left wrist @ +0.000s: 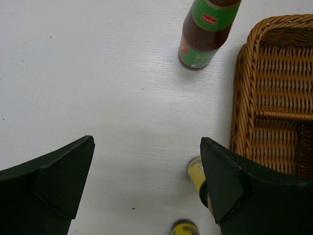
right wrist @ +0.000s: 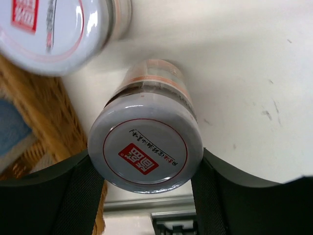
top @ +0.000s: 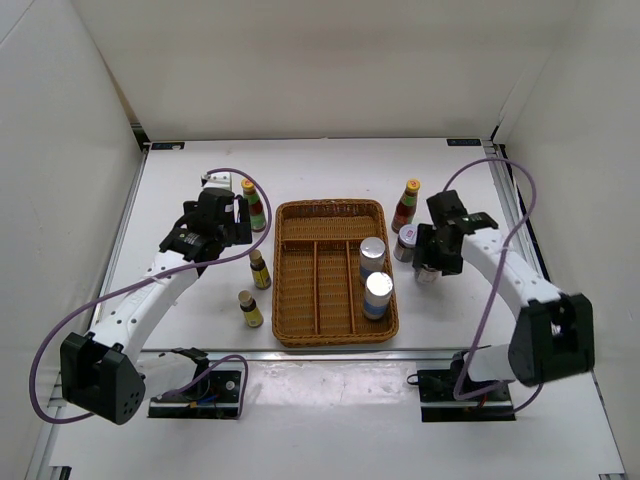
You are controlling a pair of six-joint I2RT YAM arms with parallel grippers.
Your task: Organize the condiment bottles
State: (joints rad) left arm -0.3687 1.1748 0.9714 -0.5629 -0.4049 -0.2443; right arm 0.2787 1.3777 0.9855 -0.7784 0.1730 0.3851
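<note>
**Right arm has a jar in hand; left arm waits open by a red bottle**

The white table (top: 200, 190) takes up most of the floor of the booth, with the left arm (top: 150, 295) and the right arm (top: 510, 275) reaching out over it from the near edge. Between them sits the divided wicker tray (top: 281, 280).

Two silver-lidded jars stand in the tray's rightmost long lane, the far tray jar (top: 372, 256) just beyond the near tray jar (top: 378, 295).

The left red bottle (top: 255, 207) stands upright just beside the tray's far-left corner. The left gripper (left wrist: 146, 147) hangs near it on the left, fingers spread wide with only bare table between them.

The right red bottle (top: 406, 205) stands off the tray's far-right corner. Just nearer than it stands the loose jar (top: 405, 243), close to the tray's right wall.

The right gripper (top: 432, 258) is just to the right of that jar, and its wrist view shows both fingers pressed against the lid of the gripped jar (right wrist: 145, 152). I cannot tell whether this jar rests on the table or is lifted.

Left of the tray stand the far brown bottle (top: 260, 270) and, a little nearer and further left, the near brown bottle (top: 250, 309), both upright with yellow caps.
</note>
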